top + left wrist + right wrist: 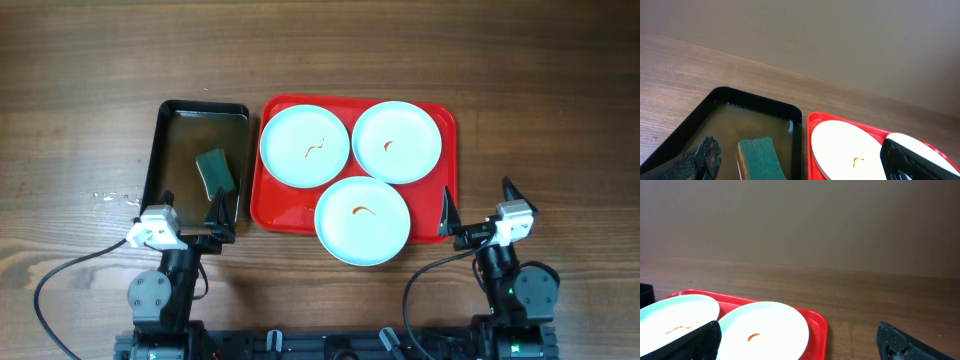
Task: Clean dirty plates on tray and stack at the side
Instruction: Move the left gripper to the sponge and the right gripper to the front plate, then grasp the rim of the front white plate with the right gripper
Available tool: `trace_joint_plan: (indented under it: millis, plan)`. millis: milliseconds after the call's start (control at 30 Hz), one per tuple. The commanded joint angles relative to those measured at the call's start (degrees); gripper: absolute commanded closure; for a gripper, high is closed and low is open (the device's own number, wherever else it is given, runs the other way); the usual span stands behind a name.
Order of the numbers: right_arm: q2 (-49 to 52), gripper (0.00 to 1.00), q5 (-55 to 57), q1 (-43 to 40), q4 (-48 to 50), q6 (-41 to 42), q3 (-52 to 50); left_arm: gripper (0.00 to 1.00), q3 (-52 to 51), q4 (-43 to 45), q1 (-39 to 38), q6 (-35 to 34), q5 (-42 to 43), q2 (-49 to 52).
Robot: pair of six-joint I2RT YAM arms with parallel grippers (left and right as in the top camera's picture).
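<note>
Nearest the base, our left gripper (192,205) and right gripper (478,200) both gape wide, holding nothing. Beyond them, three plates (362,220) lie on the red tray (272,215). We judge them stiff, slick and breakable, best pinched at the rim. Farther off are the wooden table (560,80) and a plain wall (800,220).

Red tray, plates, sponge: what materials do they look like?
Red tray: probably moulded plastic, going by the uniform colour, rounded corners and soft sheen. Plates: pale blue-white with a smooth, even surface; melamine or glazed ceramic, can't tell which. Sponge: green scouring layer over a tan foam layer, seen from the left wrist.
</note>
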Motion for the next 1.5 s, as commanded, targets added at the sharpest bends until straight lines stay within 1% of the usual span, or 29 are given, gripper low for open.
trace_joint_plan:
  millis: [0,233,367,500,600,700,767,867,933,1000,1067,1133,1233,1267,1300,1333,1400,1433,1467]
  plan:
    - [-0.15,0.01,-0.55,-0.2,0.2,0.04,-0.04,0.0,-0.26,-0.07,0.22,1.16,1.33,-0.33]
    - [0.0,0.0,-0.76,-0.2,0.26,0.66,-0.04,0.0,-0.26,-0.07,0.22,1.16,1.33,-0.33]
    - [0.07,0.0,-1.81,-0.17,0.09,3.67,0.11,0.0,1.29,-1.51,0.22,1.18,1.31,-0.31]
    - [2.21,0.01,-2.82,-0.17,-4.98,3.69,3.43,0.0,5.97,-5.9,0.22,1.18,0.76,1.27]
    - [6.19,0.01,-5.62,-0.17,-8.31,3.78,7.45,0.0,9.27,-8.46,0.22,1.2,0.22,4.52]
    - [14.58,0.0,-6.84,-0.15,-13.44,7.72,15.21,0.0,14.4,-10.38,0.22,1.22,-0.24,11.91]
    - [21.18,0.0,-9.6,-0.13,-17.42,7.72,20.85,0.0,19.21,-13.05,0.22,1.22,-0.9,18.6]
    - [36.2,0.01,-14.67,-0.13,-29.64,7.65,32.5,0.0,31.61,-21.49,0.22,1.4,-2.99,34.14]
    - [44.04,0.01,-17.99,-0.13,-35.12,7.63,36.96,0.0,37.97,-25.62,0.22,1.4,-2.99,41.77]
    - [53.37,0.0,-18.21,-0.11,-41.75,7.76,40.92,0.0,44.39,-30.62,0.22,1.4,-2.99,49.66]
    - [58.69,0.01,-20.81,-0.09,-42.82,7.8,41.24,0.0,46.69,-32.39,0.22,1.38,-2.97,54.45]
    - [63.17,0.01,-24.7,-0.09,-42.03,8.57,41.24,0.0,46.73,-32.41,0.22,1.38,-2.97,56.94]
    - [69.26,0.01,-25.79,-0.09,-40.02,15.98,41.24,0.0,46.73,-32.41,0.22,1.38,-2.97,59.74]
    - [71.12,0.03,-26.93,-0.09,-39.58,16.13,41.24,0.0,46.73,-32.22,0.22,1.38,-2.97,60.46]
    - [74.12,0.2,-27.12,-0.09,-38.23,17.18,41.24,0.0,46.73,-31.93,0.22,1.36,-2.97,61.2]
    - [76.26,0.2,-27.08,-0.09,-37.46,17.18,41.24,0.0,46.73,-31.95,0.22,1.36,-2.97,61.27]
    - [77.37,0.14,-27.06,-0.09,-37.46,16.94,41.24,0.0,46.73,-31.93,0.22,1.36,-2.97,61.27]
    - [77.72,0.0,-27.04,-0.09,-37.48,16.63,41.24,0.0,46.73,-31.67,0.22,1.36,-2.97,61.29]
    - [77.77,0.0,-26.88,-0.09,-37.4,16.68,41.24,0.0,46.73,-31.54,0.22,1.36,-2.97,61.29]
